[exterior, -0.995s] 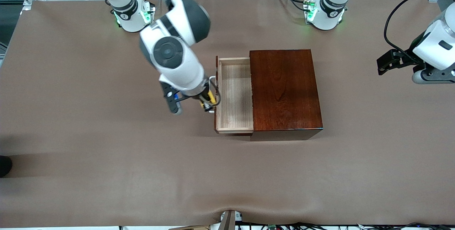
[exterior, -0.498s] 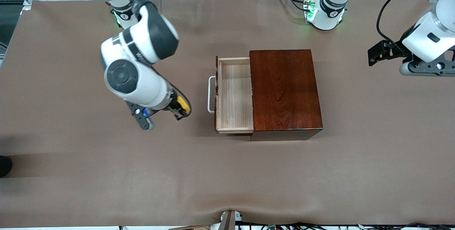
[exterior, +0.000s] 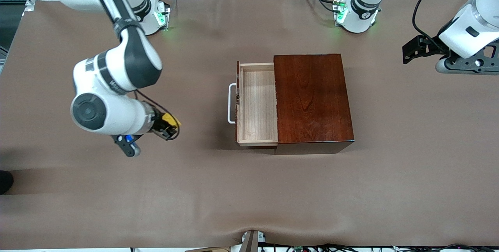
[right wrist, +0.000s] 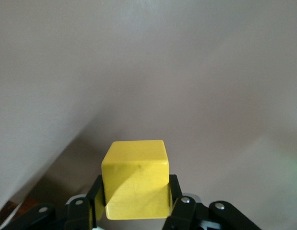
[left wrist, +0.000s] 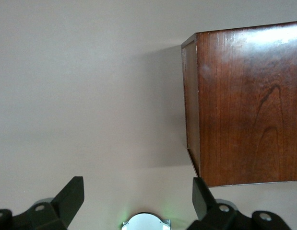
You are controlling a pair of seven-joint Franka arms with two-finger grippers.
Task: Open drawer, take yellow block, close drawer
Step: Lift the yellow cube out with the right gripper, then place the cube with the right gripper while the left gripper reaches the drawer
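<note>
The right hand (exterior: 168, 125) is hanging in the middle left of the front view, over bare brown desk (exterior: 249, 189) toward the right arm's end, well apart from the wooden box (exterior: 312, 100). Its 2 fingers (right wrist: 177, 201) are clamping the yellow block (exterior: 170, 119) between them; in the right wrist view the yellow block (right wrist: 135, 178) is filling the gap, with a black finger pressing against each side and plain desk surface and, in the lower left corner, a bit of the wooden box showing past it.

The drawer (exterior: 256, 104) is sitting pulled out of the wooden box near the centre of the front view, its pale-wood tray showing an open, light floor. Its white U-shaped handle (exterior: 231, 103) is pointing toward the right arm's end of the desk.

The left hand (exterior: 419, 47) is waiting at the upper right edge of the front view, over the desk at the left arm's end, clear of the wooden box. In the left wrist view its 2 black fingers (left wrist: 71, 199) are standing wide apart with nothing between them, and a glossy reddish-brown corner of the wooden box (left wrist: 244, 100) is filling the right half of that picture.
</note>
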